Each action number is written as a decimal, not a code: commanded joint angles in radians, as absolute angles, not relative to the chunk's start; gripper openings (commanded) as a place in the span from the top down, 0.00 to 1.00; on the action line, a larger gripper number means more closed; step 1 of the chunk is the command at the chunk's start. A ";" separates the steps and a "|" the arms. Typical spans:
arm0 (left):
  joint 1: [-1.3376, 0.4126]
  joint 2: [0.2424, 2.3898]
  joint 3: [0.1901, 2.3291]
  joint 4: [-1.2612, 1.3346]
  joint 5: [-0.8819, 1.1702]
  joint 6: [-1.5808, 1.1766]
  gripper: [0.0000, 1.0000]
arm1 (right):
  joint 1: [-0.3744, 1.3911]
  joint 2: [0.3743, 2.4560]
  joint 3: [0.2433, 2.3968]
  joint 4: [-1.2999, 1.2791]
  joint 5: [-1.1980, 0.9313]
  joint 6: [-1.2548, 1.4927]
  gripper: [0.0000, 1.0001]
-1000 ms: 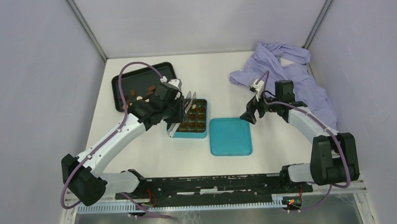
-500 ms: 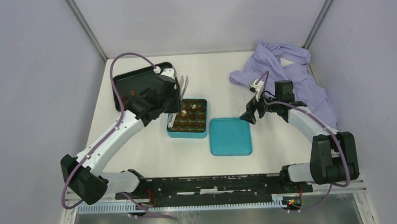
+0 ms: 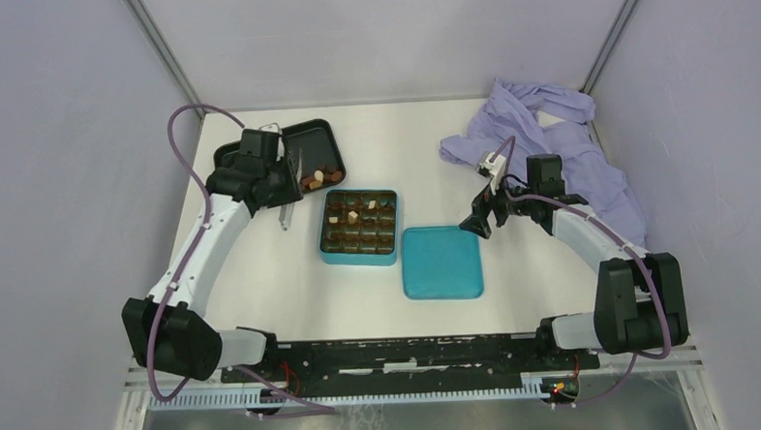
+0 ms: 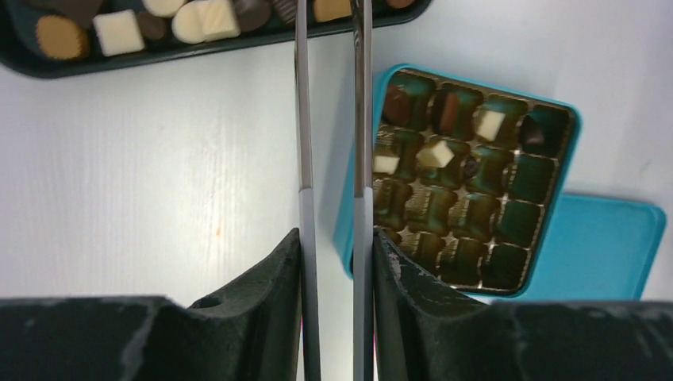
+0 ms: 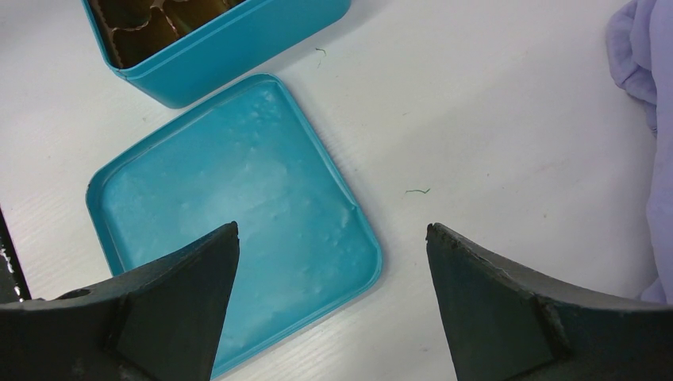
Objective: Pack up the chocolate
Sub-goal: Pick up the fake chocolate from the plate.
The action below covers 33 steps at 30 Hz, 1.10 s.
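My left pincer gripping metal tweezers, right pincer gaping, chocolate as dark, tan, cream-white bites in black tray and teal box.

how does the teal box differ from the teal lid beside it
The teal box has tall walls; the teal lid is shallow. The box holds a brown grid insert with a few chocolate pieces; the lid holds nothing. Both are teal squares with rounded corners.
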<state>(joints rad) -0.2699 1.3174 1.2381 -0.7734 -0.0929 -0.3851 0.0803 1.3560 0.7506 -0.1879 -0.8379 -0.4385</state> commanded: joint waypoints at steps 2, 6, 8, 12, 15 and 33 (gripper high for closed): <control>-0.201 1.322 1.285 -0.892 -0.102 -0.295 0.60 | 0.076 1.354 0.767 -0.156 -0.864 -0.437 0.06; -0.188 1.330 1.277 -0.926 -0.132 -0.304 0.60 | 0.076 1.371 0.777 -0.157 -0.873 -0.431 0.07; -0.182 1.341 1.278 -0.929 -0.136 -0.309 0.60 | 0.076 1.379 0.782 -0.161 -0.877 -0.430 0.06; -0.175 1.376 1.299 -0.942 -0.142 -0.308 0.59 | 0.077 1.383 0.784 -0.161 -0.881 -0.428 0.06; -0.172 1.401 1.321 -0.958 -0.158 -0.302 0.59 | 0.077 1.378 0.778 -0.160 -0.878 -0.430 0.06; -0.127 1.488 1.363 -0.945 -0.160 -0.262 0.58 | 0.076 1.390 0.790 -0.166 -0.881 -0.430 0.06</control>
